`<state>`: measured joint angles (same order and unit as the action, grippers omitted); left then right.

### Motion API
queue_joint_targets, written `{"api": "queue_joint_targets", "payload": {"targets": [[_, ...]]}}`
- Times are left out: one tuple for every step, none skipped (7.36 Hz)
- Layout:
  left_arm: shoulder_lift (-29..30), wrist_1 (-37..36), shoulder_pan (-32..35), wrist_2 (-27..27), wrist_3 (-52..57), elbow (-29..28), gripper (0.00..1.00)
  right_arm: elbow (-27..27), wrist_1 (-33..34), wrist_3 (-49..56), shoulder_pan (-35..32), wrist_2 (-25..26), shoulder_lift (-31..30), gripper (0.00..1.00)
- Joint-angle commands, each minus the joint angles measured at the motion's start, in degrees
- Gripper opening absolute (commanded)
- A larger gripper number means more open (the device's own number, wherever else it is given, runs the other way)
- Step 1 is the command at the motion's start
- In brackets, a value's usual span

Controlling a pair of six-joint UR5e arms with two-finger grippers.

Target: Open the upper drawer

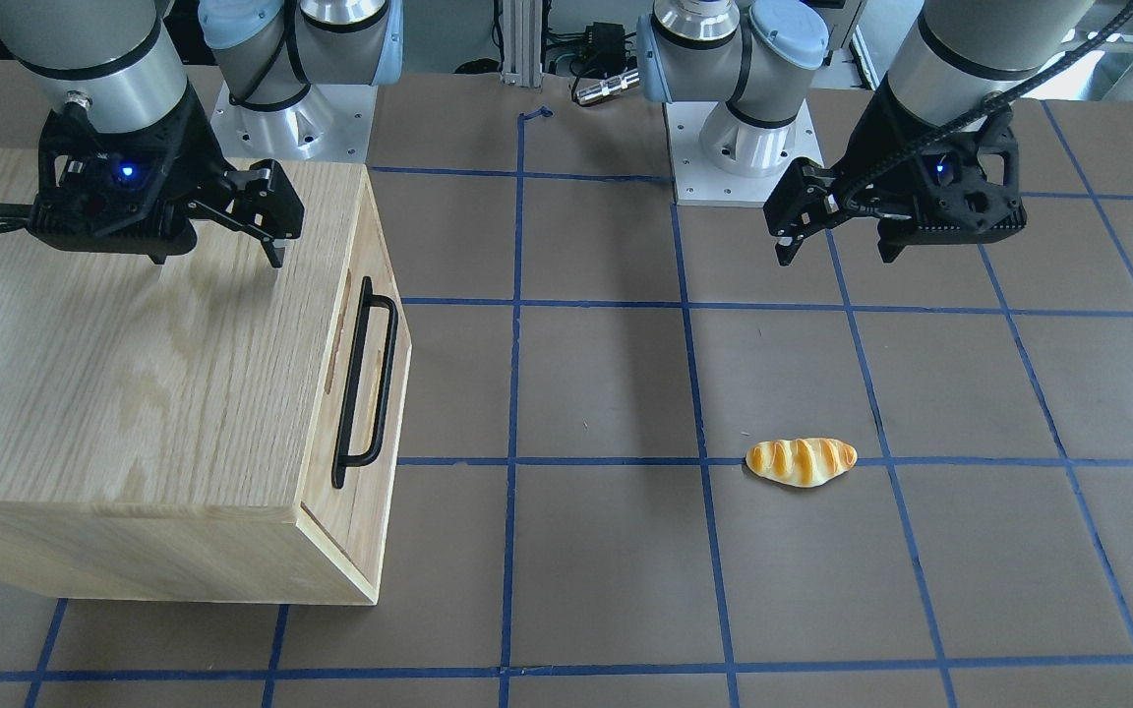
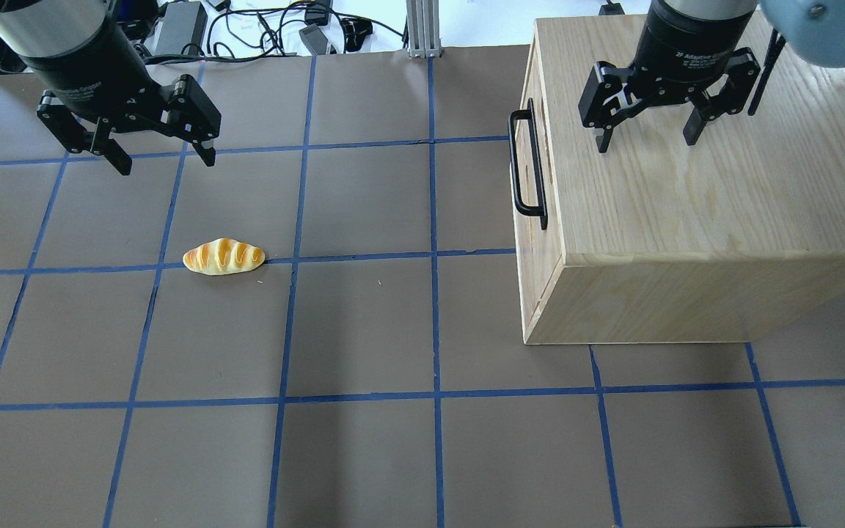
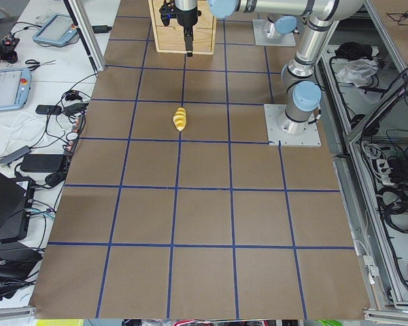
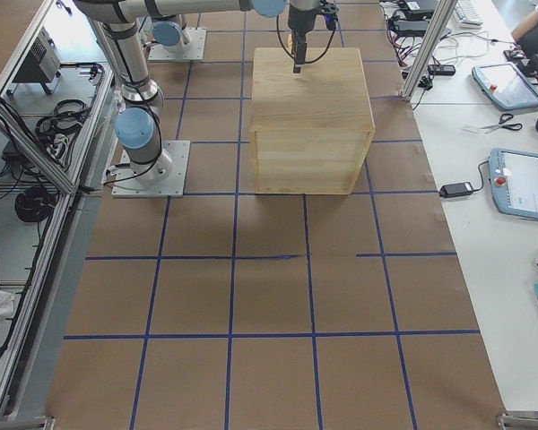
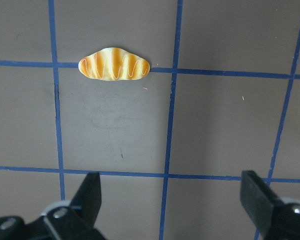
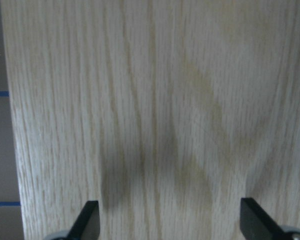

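Left of right pincer [image 2: 646,143], upper drawer [image 2: 530,165].

Upper drawer [image 2: 531,165] flush within cabinet [image 2: 686,198]

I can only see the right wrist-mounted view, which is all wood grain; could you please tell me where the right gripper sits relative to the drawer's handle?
Observer: The right gripper hangs open over the cabinet top. The black handle is on the front face, past the top's edge on the side toward the table's middle.
Operator: Thank you. Is the upper drawer open at all?
Observer: No. The upper drawer looks shut, with its front flush with the cabinet.
Operator: And is the left arm anywhere near?
Observer: No. The left gripper is open over the table, far from the cabinet, and a bread roll lies near it.
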<state>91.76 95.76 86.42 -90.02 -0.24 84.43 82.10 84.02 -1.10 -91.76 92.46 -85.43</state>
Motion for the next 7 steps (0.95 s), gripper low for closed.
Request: {"api": "queue_joint_targets", "payload": {"targets": [[0.0, -0.04, -0.02, 0.37, -0.03, 0.04, 1.0, -0.01, 0.0, -0.04, 0.0, 0.0, 0.0, 1.0], [0.0, -0.05, -0.02, 0.63, -0.03, 0.04, 1.0, 0.08, 0.0, 0.05, 0.0, 0.0, 0.0, 1.0], [-0.18, -0.05, 0.15, 0.63, -0.03, 0.04, 1.0, -0.01, 0.0, -0.04, 0.0, 0.0, 0.0, 1.0], [-0.61, 1.26, 0.76, -1.11, -0.2, 0.47, 1.0, -0.01, 0.0, -0.04, 0.0, 0.0, 0.0, 1.0], [-0.88, 1.1, 0.68, -0.95, -0.64, 1.09, 1.0, -0.01, 0.0, 0.05, 0.0, 0.0, 0.0, 1.0], [-0.62, 0.66, 0.42, -0.95, -0.21, 1.09, 1.0, 0.08, 0.0, -0.04, 0.0, 0.0, 0.0, 1.0], [-0.01, -0.82, -0.02, -0.86, 0.06, 1.09, 1.0, -0.01, 0.0, 0.05, 0.0, 0.0, 0.0, 1.0]]}}
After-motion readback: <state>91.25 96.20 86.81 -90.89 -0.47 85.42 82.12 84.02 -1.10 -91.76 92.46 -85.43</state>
